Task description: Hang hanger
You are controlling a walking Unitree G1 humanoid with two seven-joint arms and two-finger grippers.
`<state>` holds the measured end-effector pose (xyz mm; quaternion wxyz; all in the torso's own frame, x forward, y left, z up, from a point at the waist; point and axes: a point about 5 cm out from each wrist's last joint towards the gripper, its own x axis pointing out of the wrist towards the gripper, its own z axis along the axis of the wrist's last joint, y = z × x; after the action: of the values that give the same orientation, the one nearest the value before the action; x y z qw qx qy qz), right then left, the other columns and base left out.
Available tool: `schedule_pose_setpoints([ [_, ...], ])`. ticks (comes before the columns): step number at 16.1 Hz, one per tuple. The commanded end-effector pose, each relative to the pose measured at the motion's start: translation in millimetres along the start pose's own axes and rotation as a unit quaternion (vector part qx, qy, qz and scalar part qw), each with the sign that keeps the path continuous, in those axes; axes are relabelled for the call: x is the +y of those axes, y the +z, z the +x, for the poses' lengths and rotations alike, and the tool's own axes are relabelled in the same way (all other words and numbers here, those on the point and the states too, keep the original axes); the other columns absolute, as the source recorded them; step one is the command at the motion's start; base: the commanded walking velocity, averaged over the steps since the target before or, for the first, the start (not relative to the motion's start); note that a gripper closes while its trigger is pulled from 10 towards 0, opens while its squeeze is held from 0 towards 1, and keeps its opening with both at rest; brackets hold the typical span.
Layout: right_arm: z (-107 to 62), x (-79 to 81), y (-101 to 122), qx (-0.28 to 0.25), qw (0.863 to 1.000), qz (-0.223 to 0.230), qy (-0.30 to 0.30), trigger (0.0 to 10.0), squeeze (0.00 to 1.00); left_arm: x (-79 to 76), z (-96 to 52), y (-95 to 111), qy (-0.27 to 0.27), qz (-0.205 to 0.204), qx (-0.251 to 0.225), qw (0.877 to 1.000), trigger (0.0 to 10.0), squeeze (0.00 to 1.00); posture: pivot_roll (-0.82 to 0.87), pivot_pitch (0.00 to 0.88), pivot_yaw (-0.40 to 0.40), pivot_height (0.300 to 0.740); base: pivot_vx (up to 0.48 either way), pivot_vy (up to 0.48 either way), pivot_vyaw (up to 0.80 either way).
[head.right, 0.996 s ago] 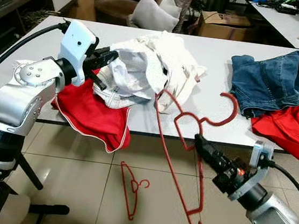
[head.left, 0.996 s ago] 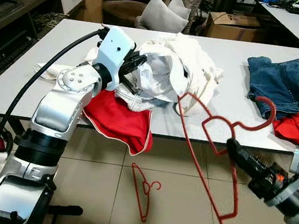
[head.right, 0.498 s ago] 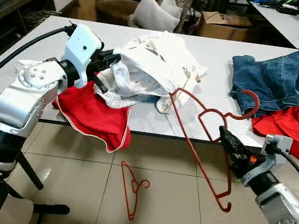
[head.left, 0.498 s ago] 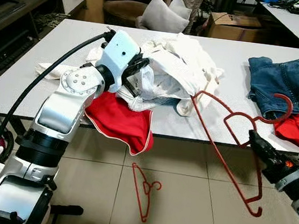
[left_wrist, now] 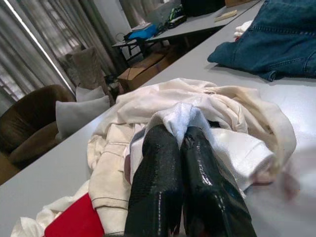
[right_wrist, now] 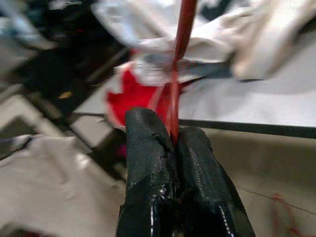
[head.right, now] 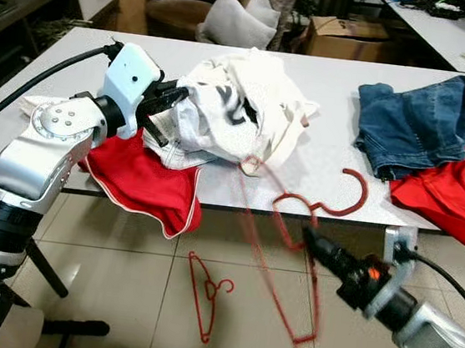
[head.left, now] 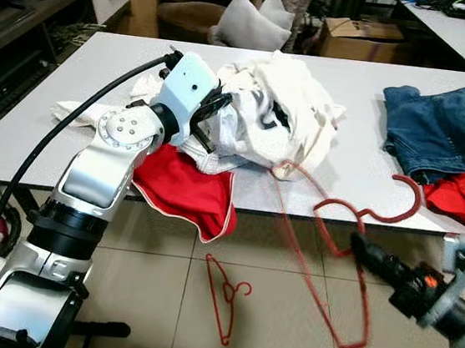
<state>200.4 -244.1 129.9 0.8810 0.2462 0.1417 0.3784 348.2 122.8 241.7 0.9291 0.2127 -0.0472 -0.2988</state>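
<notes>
Grey table (head.left: 45,119) carries a white garment heap (head.left: 277,112), red cloth (head.left: 184,189) draped over the near edge, jeans (head.left: 448,123) far right. Head views give the layout; wrist views give the grips. Left gripper (left_wrist: 180,143) at the heap, fingers pressed together on a fold of white cloth. Right gripper (right_wrist: 170,136) below the table edge, fingers pinched on the thin rod of the red hanger (head.left: 340,228), which runs up between them, hook over the table edge, frame hanging blurred toward the floor. Second small red hanger (head.left: 225,295) lies on the tiles.
</notes>
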Motion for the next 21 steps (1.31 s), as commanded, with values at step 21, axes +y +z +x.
schedule_pose_setpoints([
  [21, 42.0, -13.5, 17.4, -0.097, 0.995, 0.016, 0.015, 10.0, 0.00, -4.6, 1.1, 4.5, -0.023, 0.019, -0.006, 1.000, 0.0, 0.00, -0.09, 0.000, 0.057, 0.740, 0.000, 0.000, 0.00],
])
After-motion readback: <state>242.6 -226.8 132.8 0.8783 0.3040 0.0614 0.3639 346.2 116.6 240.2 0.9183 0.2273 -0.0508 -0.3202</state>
